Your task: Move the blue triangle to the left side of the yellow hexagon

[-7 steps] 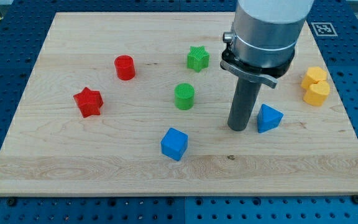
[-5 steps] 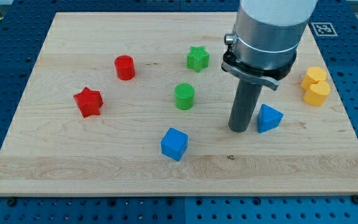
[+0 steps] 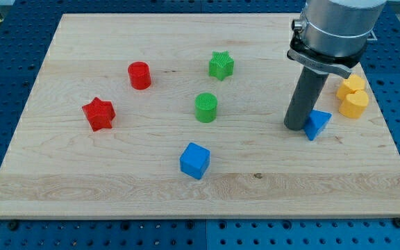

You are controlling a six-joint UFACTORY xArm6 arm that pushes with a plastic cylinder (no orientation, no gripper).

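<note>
1. I am looking through the one camera view at a pale wooden board lying on a blue perforated table. There is only this view.

2. My arm is coming in from the view's top right. It carries no pincer, so there is nothing spread or pinched to report; it ends in a straight dark rod. My tip is resting on the board, touching the left side of the blue triangle.

3. The blue triangle is sitting near the board's right edge, below and to the left of two yellow blocks. The lower one, which I take to be a yellow heart, is near the triangle but not touching it. The other yellow block, the hexagon, is sitting just above the heart, touching it.

4. The other blocks are lying well apart from this work: a green star near the top centre, a green cylinder below it, a blue cube lower down, a red cylinder and a red star towards the view's left.

5. As I am judging it, the task is mostly done: the triangle is lying left of the hexagon but somewhat low. A short push up and right seems to be what is remaining.
</note>
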